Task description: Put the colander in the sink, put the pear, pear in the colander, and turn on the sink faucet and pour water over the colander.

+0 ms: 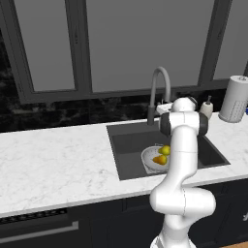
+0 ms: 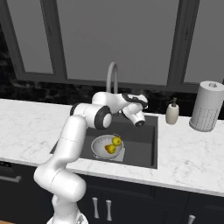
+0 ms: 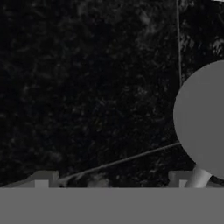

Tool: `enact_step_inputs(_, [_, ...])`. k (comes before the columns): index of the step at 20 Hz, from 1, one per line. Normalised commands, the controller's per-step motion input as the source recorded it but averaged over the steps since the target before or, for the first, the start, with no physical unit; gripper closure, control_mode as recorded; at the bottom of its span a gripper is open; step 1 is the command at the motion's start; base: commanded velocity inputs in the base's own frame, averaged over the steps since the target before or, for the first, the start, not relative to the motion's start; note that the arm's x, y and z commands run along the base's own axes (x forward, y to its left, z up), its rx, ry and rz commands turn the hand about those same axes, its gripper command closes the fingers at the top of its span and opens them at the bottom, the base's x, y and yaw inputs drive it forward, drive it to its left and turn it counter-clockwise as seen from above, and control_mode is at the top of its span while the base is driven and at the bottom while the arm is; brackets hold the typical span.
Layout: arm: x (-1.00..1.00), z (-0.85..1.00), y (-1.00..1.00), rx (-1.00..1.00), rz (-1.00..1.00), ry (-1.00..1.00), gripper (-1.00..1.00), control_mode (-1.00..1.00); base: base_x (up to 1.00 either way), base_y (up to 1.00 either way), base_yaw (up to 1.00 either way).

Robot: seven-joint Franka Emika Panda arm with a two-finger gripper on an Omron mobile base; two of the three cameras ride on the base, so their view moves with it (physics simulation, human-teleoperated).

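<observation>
The silvery colander (image 1: 149,162) (image 2: 99,147) stands on the floor of the dark sink (image 1: 130,141) (image 2: 145,141). Two yellow pears (image 1: 165,150) (image 1: 159,160) (image 2: 116,141) (image 2: 110,149) lie inside it. The grey gooseneck faucet (image 1: 162,77) (image 2: 112,75) arches over the basin's back edge, and no water runs from it. My arm reaches over the sink, with the gripper (image 2: 141,101) (image 3: 111,179) high at the back of the basin, right of the faucet. Its jaws are open and empty, facing the dark backsplash. A round grey part (image 3: 203,118) sits just right of the fingertips.
A white soap bottle (image 1: 207,107) (image 2: 173,111) and a paper towel roll (image 1: 235,99) (image 2: 206,106) stand on the counter right of the sink. White marble counter (image 1: 53,160) stretches left. Dark window frames rise behind the backsplash.
</observation>
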Motion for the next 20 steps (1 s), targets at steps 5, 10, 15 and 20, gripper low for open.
enact_step_inputs(5, [0.34,-0.01,-0.13,0.01,-0.07,-0.03,1.00,-1.00,0.00,0.00,0.00])
enact_step_inputs(10, [0.09,0.00,-0.56,0.05,-0.17,-0.08,1.00,-1.00,0.00,0.00,0.00])
enact_step_inputs(15, [0.04,-0.01,-0.79,0.10,-0.15,-0.02,1.00,-1.00,0.00,0.00,0.00])
enact_step_inputs(20, [-0.10,0.26,-0.91,0.26,-0.03,-0.07,1.00,-1.00,0.00,0.00,0.00])
